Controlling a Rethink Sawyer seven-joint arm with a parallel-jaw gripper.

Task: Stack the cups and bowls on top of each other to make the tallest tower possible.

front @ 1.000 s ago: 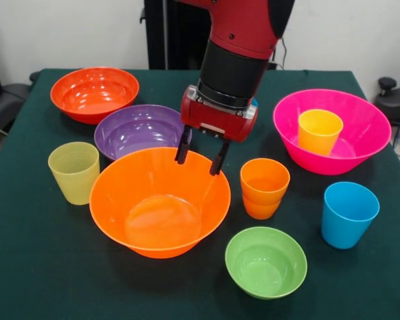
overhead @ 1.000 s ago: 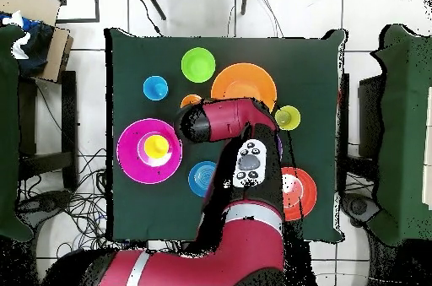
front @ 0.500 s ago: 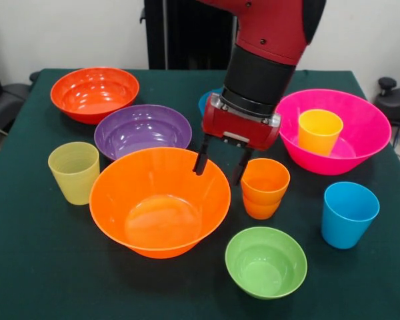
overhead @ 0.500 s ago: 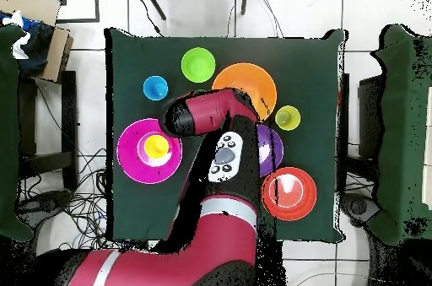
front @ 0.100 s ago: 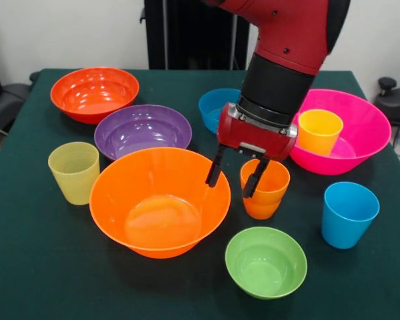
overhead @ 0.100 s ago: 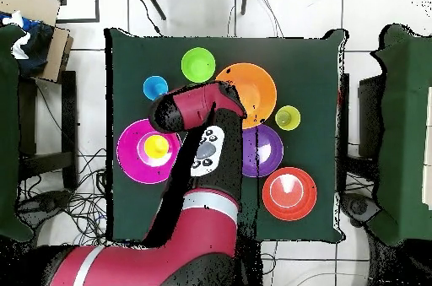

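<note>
My gripper [front @ 0.100 s ago: 234, 180] hangs open at the left rim of the orange cup [front @ 0.100 s ago: 265, 189]. One finger [front @ 0.100 s ago: 253, 183] is at the cup's mouth, the other over the right rim of the large orange bowl [front @ 0.100 s ago: 160, 200]. The yellow cup [front @ 0.100 s ago: 319, 131] stands inside the hot pink bowl [front @ 0.100 s ago: 367, 127]. Purple bowl [front @ 0.100 s ago: 142, 130], red-orange bowl [front @ 0.100 s ago: 95, 92] and blue bowl [front @ 0.100 s ago: 217, 107] sit further back. The ribbed yellow-green cup [front @ 0.100 s ago: 74, 172], lime green bowl [front @ 0.100 s ago: 266, 261] and sky blue cup [front @ 0.100 s ago: 349, 213] stand apart. In the overhead view the arm [overhead @ 0.100 s ago: 190, 110] hides the gripper and the orange cup.
All vessels rest on the dark green table [front @ 0.100 s ago: 40, 267]. From above, the orange bowl [overhead @ 0.100 s ago: 249, 89], green bowl [overhead @ 0.100 s ago: 198, 64], blue cup [overhead @ 0.100 s ago: 155, 88] and pink bowl [overhead @ 0.100 s ago: 131, 164] ring the arm. Chairs stand at both sides of the table.
The open gripper has moved right in the front view, from over the large orange bowl's far rim to the orange cup. The blue bowl behind it has come into sight.
</note>
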